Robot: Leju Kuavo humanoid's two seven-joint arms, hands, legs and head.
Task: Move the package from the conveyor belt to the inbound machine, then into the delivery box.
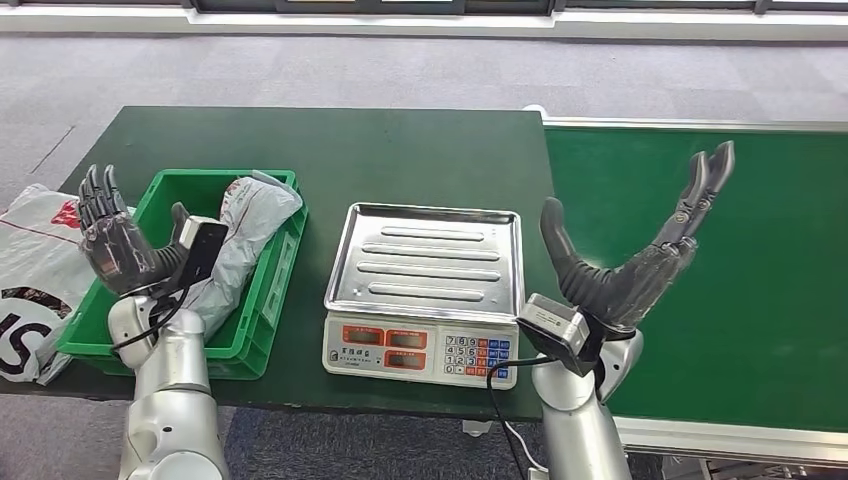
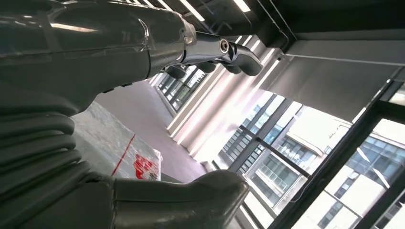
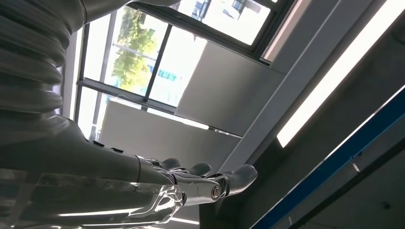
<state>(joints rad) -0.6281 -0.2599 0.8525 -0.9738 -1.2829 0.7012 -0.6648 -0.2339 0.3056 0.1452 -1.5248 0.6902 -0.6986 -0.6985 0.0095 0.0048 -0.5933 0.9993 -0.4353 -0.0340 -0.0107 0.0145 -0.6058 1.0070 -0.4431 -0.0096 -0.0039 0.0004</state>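
Head view: dark green worktop (image 1: 380, 140) fills the centre-left of the frame, w/ a green conveyor belt (image 1: 760, 280) along the right side.

Left robot hand (image 1: 118, 238) is raised at the left edge of the frame, fingers pointing up, thumb apart, holding nothing. It sits over the left rim of the green box (image 1: 268, 300).

Package (image 1: 240, 235), a grey-white plastic mailer, lies inside the green box, leaning diagonally w/ its top end near the box's upper right corner.

Scale (image 1: 425, 295) stands centre frame on the worktop, just right of the box; steel tray on top, red displays and keypad on the front.

Right robot hand (image 1: 640, 250) is up at centre-right, over the seam between worktop and belt, thumb and fingers wide apart, nothing in it.

White bags w/ red print (image 1: 35, 250) lie at the far left edge, on the worktop.

Wrist views look up at ceiling lights and windows; in both, the fingers are extended and the thumb apart.
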